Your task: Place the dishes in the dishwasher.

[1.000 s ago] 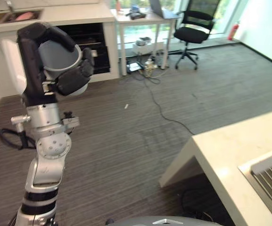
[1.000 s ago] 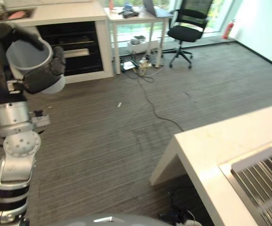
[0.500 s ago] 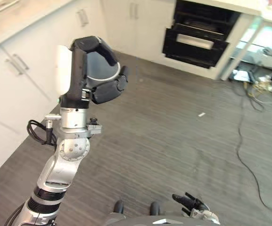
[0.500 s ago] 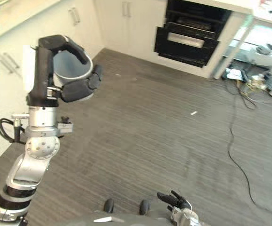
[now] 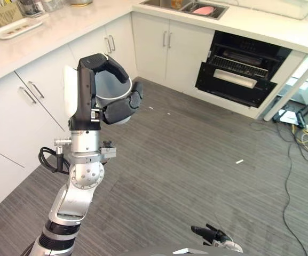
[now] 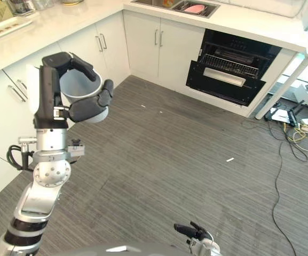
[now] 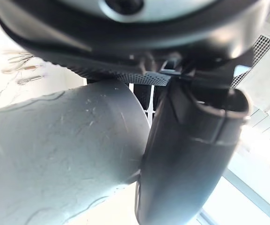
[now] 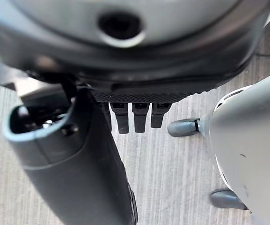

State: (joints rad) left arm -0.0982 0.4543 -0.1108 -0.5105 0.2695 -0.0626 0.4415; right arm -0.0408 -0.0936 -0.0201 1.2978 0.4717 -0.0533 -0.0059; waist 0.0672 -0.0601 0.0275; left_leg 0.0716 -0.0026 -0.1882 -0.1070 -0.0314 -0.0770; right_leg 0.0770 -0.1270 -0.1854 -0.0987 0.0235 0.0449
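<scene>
Kitchen floor stretches ahead of you, white cabinets (image 5: 95,58) along the left and back under a counter (image 5: 63,24). You've got the dishwasher (image 5: 244,74) open at the far right of the back run, its door down and rack showing. Your left hand (image 5: 97,88) is raised high at left, fingers and thumb curled round a grey container (image 5: 108,88), mouth tilted toward you. So the dishwasher lies forward and right of that container, well apart. Your right hand (image 6: 194,232) hangs low by your side, fingers straight and holding nothing.
</scene>
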